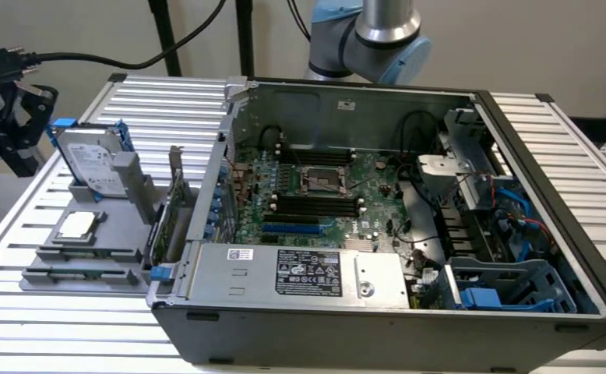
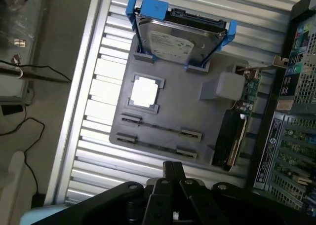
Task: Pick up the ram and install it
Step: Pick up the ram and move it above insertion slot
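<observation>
Two ram sticks stand on edge in the holders of a grey parts tray [image 1: 126, 265] at the exterior view's left: one ram [image 1: 88, 253] and a second ram [image 1: 78, 273] closer to the table's front. From the wrist they are thin dark lines, ram [image 2: 159, 127] and ram [image 2: 155, 145]. My gripper [image 2: 173, 166] hovers high above the tray's ram-side edge, shut with nothing in it. The black memory slots [image 1: 314, 205] lie on the motherboard inside the open computer case [image 1: 386, 319]. The arm [image 1: 386, 31] rises behind the case.
On the tray also sit a hard drive [image 2: 180, 40] in a blue bracket, a square silver processor [image 2: 144, 92] and an upright expansion card [image 2: 237, 131] beside the case wall. A power supply [image 1: 303, 273] and cables fill the case's front. The slatted table [image 1: 54, 327] surrounds everything.
</observation>
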`<state>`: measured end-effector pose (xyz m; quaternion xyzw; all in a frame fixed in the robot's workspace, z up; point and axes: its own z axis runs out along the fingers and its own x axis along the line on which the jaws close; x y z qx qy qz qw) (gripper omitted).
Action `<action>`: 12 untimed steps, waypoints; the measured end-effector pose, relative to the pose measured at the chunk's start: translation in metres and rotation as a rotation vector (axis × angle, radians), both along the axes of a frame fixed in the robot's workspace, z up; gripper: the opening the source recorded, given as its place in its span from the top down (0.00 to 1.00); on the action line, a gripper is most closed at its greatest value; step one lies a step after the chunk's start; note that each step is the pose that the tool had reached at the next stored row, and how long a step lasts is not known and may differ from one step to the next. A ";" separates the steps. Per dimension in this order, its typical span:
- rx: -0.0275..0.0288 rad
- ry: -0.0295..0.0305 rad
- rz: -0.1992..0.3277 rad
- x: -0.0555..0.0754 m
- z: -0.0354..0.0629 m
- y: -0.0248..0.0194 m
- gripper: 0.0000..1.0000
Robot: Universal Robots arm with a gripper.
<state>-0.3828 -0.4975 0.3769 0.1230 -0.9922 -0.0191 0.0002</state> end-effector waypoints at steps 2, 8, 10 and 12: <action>0.0000 0.0000 0.036 0.000 -0.0005 0.0000 0.89; 0.0000 0.0000 0.146 0.000 -0.0022 0.0000 0.89; 0.0001 -0.0001 0.182 0.000 -0.0028 0.0000 0.89; 0.0000 0.0000 0.219 0.000 -0.0033 0.0000 0.89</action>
